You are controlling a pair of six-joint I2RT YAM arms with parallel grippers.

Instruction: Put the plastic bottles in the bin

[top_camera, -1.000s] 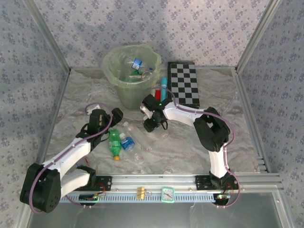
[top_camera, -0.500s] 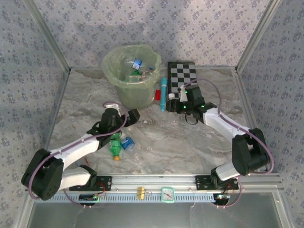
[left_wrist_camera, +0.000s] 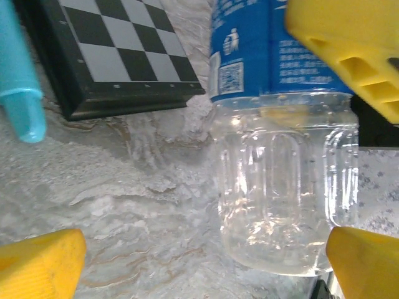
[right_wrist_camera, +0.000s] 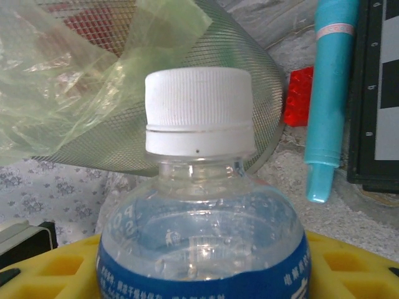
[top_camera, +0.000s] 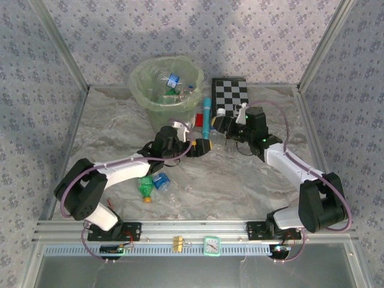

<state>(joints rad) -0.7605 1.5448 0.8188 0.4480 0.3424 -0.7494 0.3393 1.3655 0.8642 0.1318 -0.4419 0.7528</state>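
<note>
The marbled desk (top_camera: 240, 186) carries the pale-green bin (top_camera: 157, 117) at its far edge, left of the middle. A few bottles (top_camera: 173, 81) already lie inside the bin. The checkerboard (top_camera: 235, 96) lies just to its right along the same edge.

Near the checkerboard's near-left corner, the right pincer (right_wrist_camera: 199, 277) pinches a clear bottle (left_wrist_camera: 280, 187) by its blue-labelled body. The bottle's long axis runs roughly near edge to far edge. Its white cap (right_wrist_camera: 199, 112) points toward the far edge, with the bin's wall beyond it.

The left pincer (left_wrist_camera: 201, 265) is spread wide, and the bottle's base lies just ahead of its yellow fingers (left_wrist_camera: 37, 265).

Toward the near-left, a green bottle (top_camera: 145, 185) and a blue-labelled bottle (top_camera: 161, 180) lie on the desk.

A teal tube (top_camera: 206, 117) and a red block (top_camera: 198, 118) lie between the bin and the checkerboard.
</note>
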